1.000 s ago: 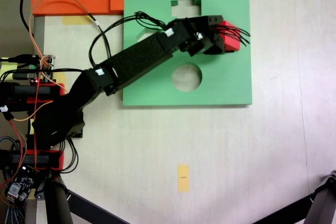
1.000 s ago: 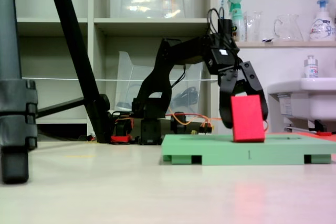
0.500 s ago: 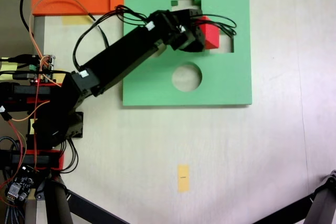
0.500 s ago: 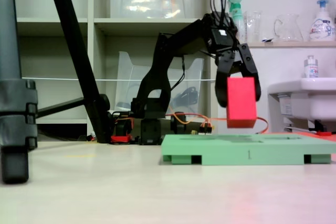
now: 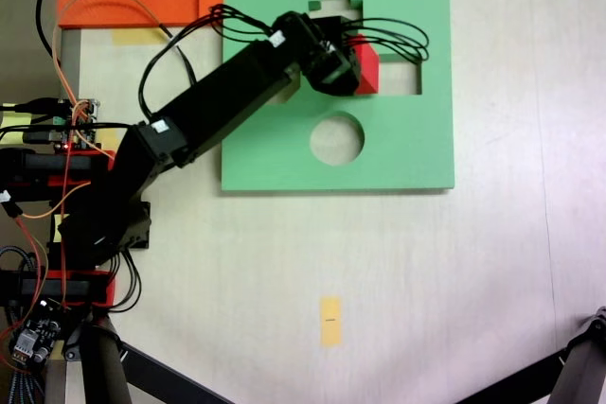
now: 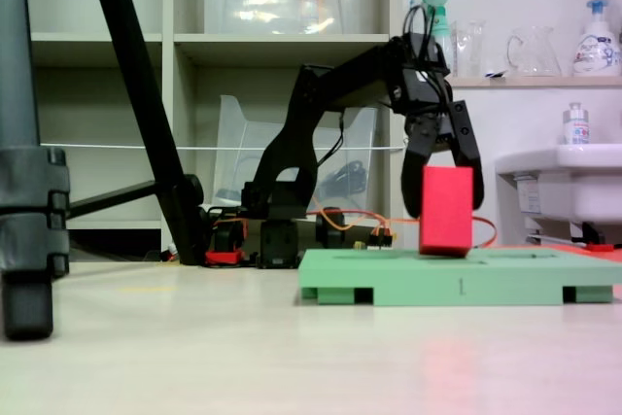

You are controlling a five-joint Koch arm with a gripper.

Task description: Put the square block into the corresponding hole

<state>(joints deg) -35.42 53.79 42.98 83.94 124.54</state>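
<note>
The square block [image 6: 446, 209] and green board [image 5: 402, 139] look like matt foam (tabletop [image 5: 426, 281] smooth, pale).

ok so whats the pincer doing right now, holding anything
Pincer: closed on the small bright red foam cube, its bottom at the top face of the green foam board.

The low side-on fixed view looks across the tabletop [image 6: 194, 357]. The green foam board [image 6: 457, 287] lies flat near the table's right edge, with dark notches along its front face. The square block [image 6: 446, 210] stands upright with its bottom edge at the board's top surface; whether it touches the board cannot be told. The gripper [image 6: 439, 203] reaches down from above with its dark jaws closed against the block's upper part. The black arm [image 6: 330, 104] arches back to its base [image 6: 272, 235] behind the board. A black tripod leg [image 6: 141, 94] rises at the left, with shelving [image 6: 272, 41] behind.
</note>
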